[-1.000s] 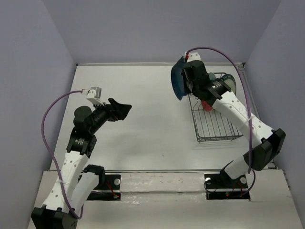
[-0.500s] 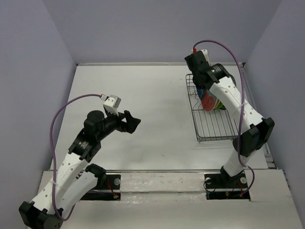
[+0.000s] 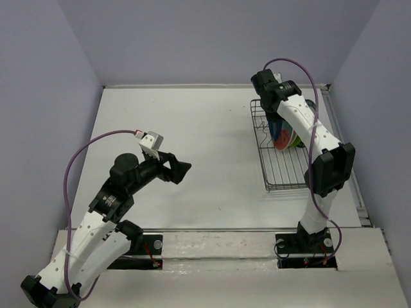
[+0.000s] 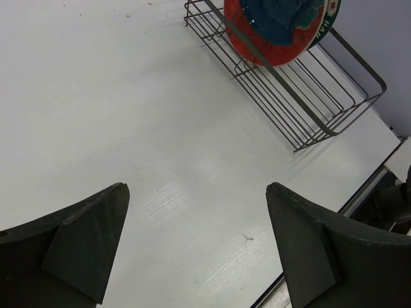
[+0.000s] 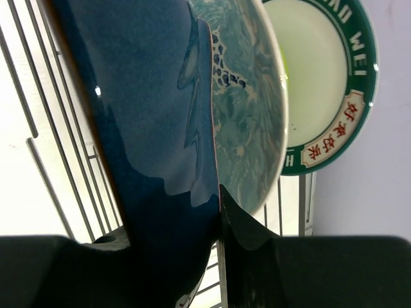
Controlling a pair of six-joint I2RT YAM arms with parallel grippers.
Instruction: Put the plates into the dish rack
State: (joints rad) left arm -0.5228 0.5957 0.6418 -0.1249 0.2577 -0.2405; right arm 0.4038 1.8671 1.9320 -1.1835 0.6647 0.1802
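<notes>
From above, the grey wire dish rack (image 3: 289,170) lies along the right edge of the white counter (image 3: 192,115), toward its far right corner. A cluster of upright plates (image 3: 287,136) stands at the rack's far end. Every plate I can find is there, so loading looks nearly finished. The right arm (image 3: 302,125), which a second ago held its plate up beside the rack, now reaches down into it. The left gripper (image 3: 180,170) has drifted toward the counter's middle.

The left wrist view shows that gripper's fingers spread wide with nothing between them. A red plate with a blue centre (image 4: 276,38) stands in the rack beyond.

In the right wrist view, the right gripper (image 5: 218,247) is clamped on the glossy teal-blue plate (image 5: 148,128). The plate is upright among the wires, near a whitish plate with a dark green lettered rim (image 5: 321,83). I cannot tell whether it is seated. Letting go is likely all that remains.
</notes>
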